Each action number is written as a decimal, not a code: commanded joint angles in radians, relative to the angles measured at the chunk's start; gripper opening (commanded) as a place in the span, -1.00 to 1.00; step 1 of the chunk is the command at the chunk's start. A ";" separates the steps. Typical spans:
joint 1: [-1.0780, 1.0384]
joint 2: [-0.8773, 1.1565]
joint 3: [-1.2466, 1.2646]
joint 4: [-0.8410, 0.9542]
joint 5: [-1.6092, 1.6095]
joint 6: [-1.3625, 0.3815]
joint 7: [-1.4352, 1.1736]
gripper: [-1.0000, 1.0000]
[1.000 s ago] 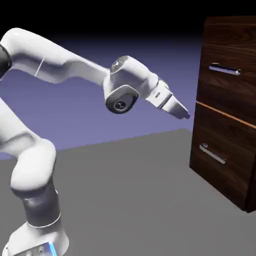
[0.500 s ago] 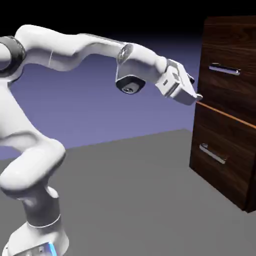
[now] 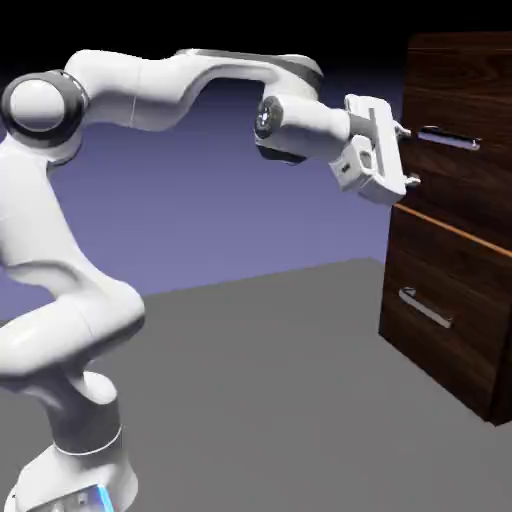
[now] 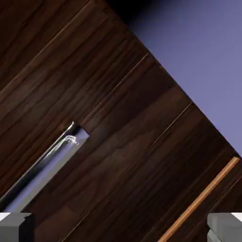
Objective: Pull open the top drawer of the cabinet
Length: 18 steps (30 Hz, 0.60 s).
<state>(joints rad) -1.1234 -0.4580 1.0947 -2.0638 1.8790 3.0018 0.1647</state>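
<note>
1. Lower left of the exterior view: arm base on the grey table (image 3: 270, 400); its links arch up and across toward the frame's upper right.
2. Upper centre-right: gripper (image 3: 409, 156), fingers spread and holding nothing, pointed at the cabinet (image 3: 455, 330) and just short of its front.
3. Upper right: top drawer (image 3: 455, 110), seemingly shut, with its silver handle (image 3: 449, 140) level with the upper finger; the hand view shows this handle (image 4: 45, 163) off toward the lower left, not between the finger tips.
4. Step judged: approach; the next move calls for centring on the bar, advancing, then closing.
5. Right, below the orange seam (image 3: 450, 229): lower drawer (image 3: 440, 310), a lookalike to avoid; nothing blocks the path.
</note>
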 commanded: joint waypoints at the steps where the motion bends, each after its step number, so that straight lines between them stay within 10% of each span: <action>1: -0.026 0.003 0.025 0.017 0.044 -0.001 -0.013 0.00; 18: -0.473 0.047 0.456 0.311 0.783 -0.015 -0.240 0.00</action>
<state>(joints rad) -1.5964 -0.4113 1.5508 -1.7529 2.6618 2.9872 -0.0753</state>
